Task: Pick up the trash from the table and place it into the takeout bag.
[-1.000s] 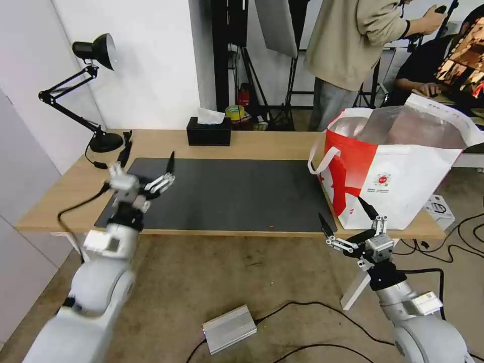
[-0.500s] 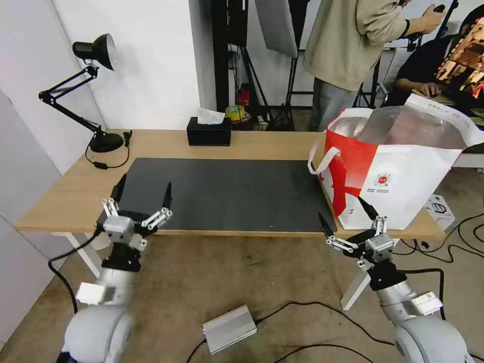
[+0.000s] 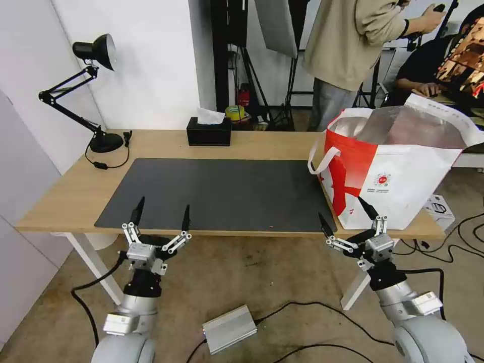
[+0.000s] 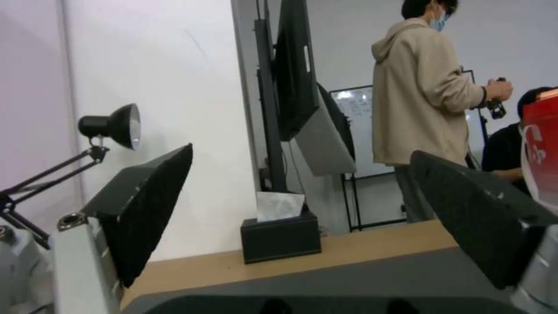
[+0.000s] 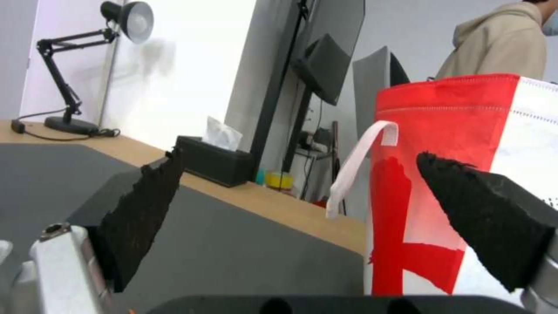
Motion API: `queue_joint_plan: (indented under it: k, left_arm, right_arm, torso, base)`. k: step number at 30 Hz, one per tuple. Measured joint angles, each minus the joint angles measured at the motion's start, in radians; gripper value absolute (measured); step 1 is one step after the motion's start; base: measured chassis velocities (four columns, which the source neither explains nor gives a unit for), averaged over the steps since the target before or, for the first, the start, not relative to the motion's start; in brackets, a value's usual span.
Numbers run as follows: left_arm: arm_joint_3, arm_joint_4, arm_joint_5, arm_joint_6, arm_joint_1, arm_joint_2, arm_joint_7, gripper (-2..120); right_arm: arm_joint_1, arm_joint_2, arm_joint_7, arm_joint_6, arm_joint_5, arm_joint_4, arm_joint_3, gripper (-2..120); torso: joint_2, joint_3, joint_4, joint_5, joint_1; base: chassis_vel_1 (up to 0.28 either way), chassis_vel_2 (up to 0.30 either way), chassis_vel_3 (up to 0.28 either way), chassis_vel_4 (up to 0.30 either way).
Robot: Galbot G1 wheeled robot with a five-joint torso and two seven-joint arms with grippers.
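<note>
The bag (image 3: pixel 403 171) stands at the table's (image 3: pixel 70 186) right end, and its walls hide whatever lies inside; only foil lining shows at the mouth. Its far right corner runs off the head view's edge. In the left wrist view just a red and white sliver of the bag (image 4: pixel 543 148) shows at the edge; in the right wrist view the bag (image 5: pixel 465 174) is cut off on one side. The round logo's (image 3: pixel 382 180) print is too small to read. Behind the right gripper (image 3: pixel 348 219), the table's front edge and part of the bag's base are covered.
</note>
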Motion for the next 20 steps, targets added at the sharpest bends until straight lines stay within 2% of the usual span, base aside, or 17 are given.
queue_joint_plan:
  k: [6,20]
  left_arm:
    - [-0.019,0.015,0.008,-0.03,0.012,-0.014,0.009,100]
    - [-0.033,0.027,0.002,-0.032,0.008,0.005,0.006,100]
  right_arm:
    - [0.0,0.0,0.0,0.0,0.0,0.0,0.0,99]
    - [0.0,0.0,0.0,0.0,0.0,0.0,0.0,99]
  torso:
    - [0.0,0.0,0.0001,0.0,0.0]
    - [0.0,0.0,0.0001,-0.0001,0.0]
  base:
    - [0.0,0.0,0.0,0.0]
    - [0.0,0.0,0.0,0.0]
